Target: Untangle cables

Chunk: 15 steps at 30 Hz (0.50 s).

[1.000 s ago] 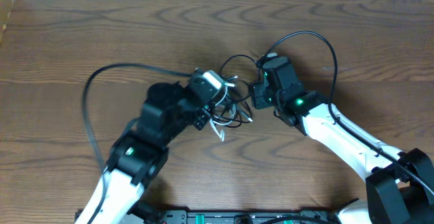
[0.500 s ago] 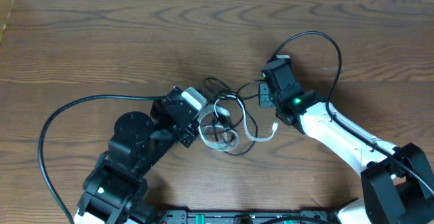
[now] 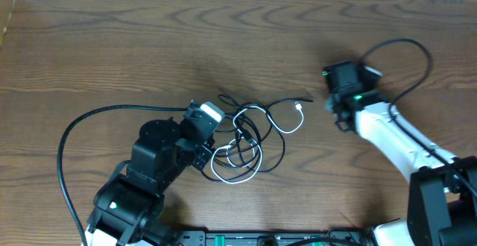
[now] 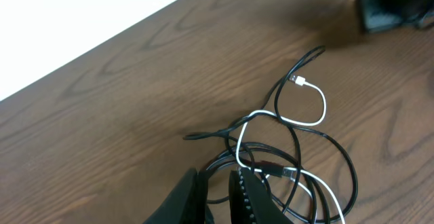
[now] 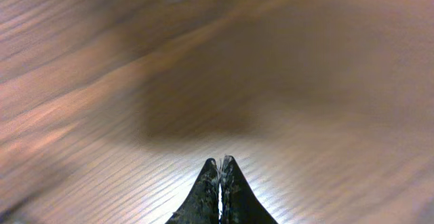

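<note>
The cables (image 3: 250, 138) are lying knotted on the bench (image 3: 112, 37), mid-frame. My right tool (image 5: 219, 164) is hanging shut and empty, upper right. My left tool (image 4: 217, 181) is sitting at the knot's left edge; I cannot tell if it is gripping. Next, I think, I am needing one loop pulled free.

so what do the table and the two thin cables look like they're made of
Table: wood or wood-look laminate, brown with a clear grain pattern and low sheen; which of the two is unclear.
White cable: probably a smooth plastic or rubber jacket, since it bends in loose loops.
Black cable: likely the same kind of jacket, equally limp.
</note>
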{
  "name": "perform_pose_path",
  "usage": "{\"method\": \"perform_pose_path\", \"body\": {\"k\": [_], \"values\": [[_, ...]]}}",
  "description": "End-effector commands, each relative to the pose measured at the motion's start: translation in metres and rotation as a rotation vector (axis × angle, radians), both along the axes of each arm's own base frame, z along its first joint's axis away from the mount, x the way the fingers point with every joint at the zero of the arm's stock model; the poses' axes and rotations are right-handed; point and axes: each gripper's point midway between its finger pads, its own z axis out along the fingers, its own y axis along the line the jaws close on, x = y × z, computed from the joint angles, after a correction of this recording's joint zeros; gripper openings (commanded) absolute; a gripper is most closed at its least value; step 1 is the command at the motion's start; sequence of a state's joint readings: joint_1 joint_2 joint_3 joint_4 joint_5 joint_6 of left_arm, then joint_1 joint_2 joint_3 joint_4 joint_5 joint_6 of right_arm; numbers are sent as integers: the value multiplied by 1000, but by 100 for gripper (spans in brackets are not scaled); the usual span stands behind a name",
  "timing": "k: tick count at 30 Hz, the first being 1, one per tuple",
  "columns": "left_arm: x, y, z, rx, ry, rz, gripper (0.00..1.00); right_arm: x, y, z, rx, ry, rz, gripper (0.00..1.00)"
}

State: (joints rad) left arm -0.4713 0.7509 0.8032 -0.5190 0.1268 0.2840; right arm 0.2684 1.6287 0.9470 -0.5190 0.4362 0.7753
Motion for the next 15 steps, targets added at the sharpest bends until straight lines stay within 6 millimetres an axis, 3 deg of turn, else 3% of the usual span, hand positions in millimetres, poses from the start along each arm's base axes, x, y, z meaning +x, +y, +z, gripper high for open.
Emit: {"method": "perform_pose_path", "body": {"k": [1, 3, 4, 6, 8, 10, 13, 15], "values": [[4, 2, -5, 6, 21, 21, 17, -4, -44, -1, 9, -18, -214, 1], [5, 1, -9, 13, 35, 21, 17, -1, -52, -6, 87, -3, -216, 2], [7, 0, -12, 18, 45, 21, 17, 4, -46, -9, 150, 15, -136, 3], [9, -1, -19, 30, 67, 21, 17, 19, -10, -8, 333, 17, 145, 6], [12, -3, -27, 45, 95, 21, 17, 27, 36, 7, 513, -36, 444, 21], [16, -5, -38, 61, 127, 21, 17, 24, 72, 23, 623, -88, 670, 46], [22, -7, -55, 89, 182, 21, 16, 12, 102, 24, 603, -71, 839, 71], [25, -9, -66, 106, 214, 21, 25, 4, 115, 17, 533, -31, 909, 84]]}}
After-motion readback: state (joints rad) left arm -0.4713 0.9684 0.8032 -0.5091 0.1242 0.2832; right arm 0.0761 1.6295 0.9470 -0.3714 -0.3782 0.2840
